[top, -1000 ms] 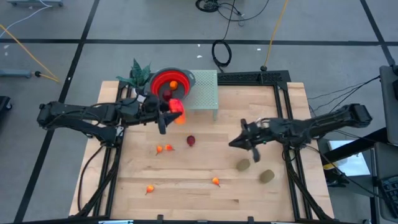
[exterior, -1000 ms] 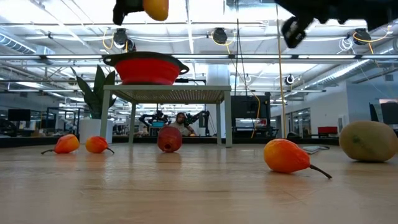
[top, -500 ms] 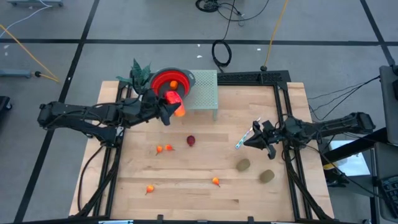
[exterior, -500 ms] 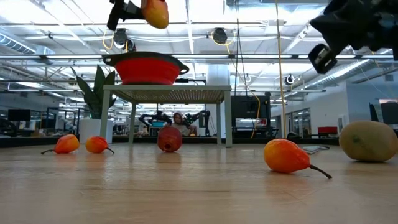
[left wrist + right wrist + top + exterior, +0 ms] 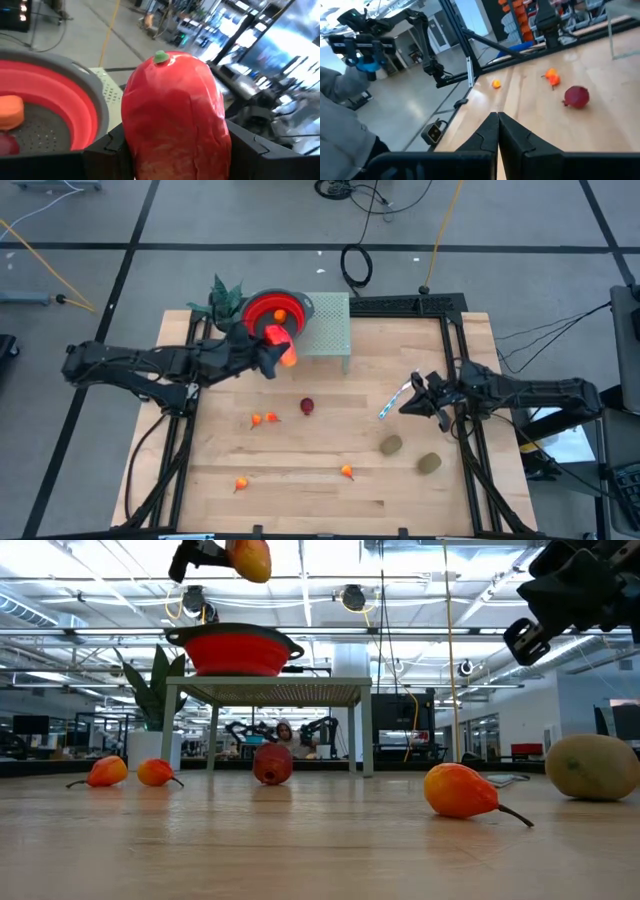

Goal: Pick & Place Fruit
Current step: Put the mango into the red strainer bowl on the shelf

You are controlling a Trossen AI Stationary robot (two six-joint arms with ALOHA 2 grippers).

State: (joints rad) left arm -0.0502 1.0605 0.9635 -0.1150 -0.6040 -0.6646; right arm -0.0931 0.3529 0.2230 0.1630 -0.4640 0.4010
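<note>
Since the earlier frames, two things have shifted. Carrying the big red-orange fruit (image 5: 279,345), the left gripper (image 5: 271,354) has crept toward the back edge of the table and now hangs at the rim of the red bowl (image 5: 262,311), which sits on a pale mesh stand (image 5: 330,330) near the back-left corner. Meanwhile the right gripper (image 5: 417,397) has pulled away from the table's middle toward the right edge, uncovering a slim blue-and-white stick (image 5: 389,402) lying just beside it.

The left fingers are clamped on either side of the fruit — the left wrist view shows the red-orange oval (image 5: 175,115) filling the space between them, with the bowl's red wall and grey rim close by and a small orange piece (image 5: 10,111) already inside. The low view puts the fruit (image 5: 249,558) above the bowl and a little to its side. The right fingers are pressed together on nothing.

By this reading the carry is nearly finished — what remains is a small move over the bowl's centre and a release. Still on the table are a dark red round fruit (image 5: 307,406) near the middle, small orange pieces (image 5: 263,418) toward the left and the front edge, and two brownish-green ovals (image 5: 390,445) toward the front-right corner.
</note>
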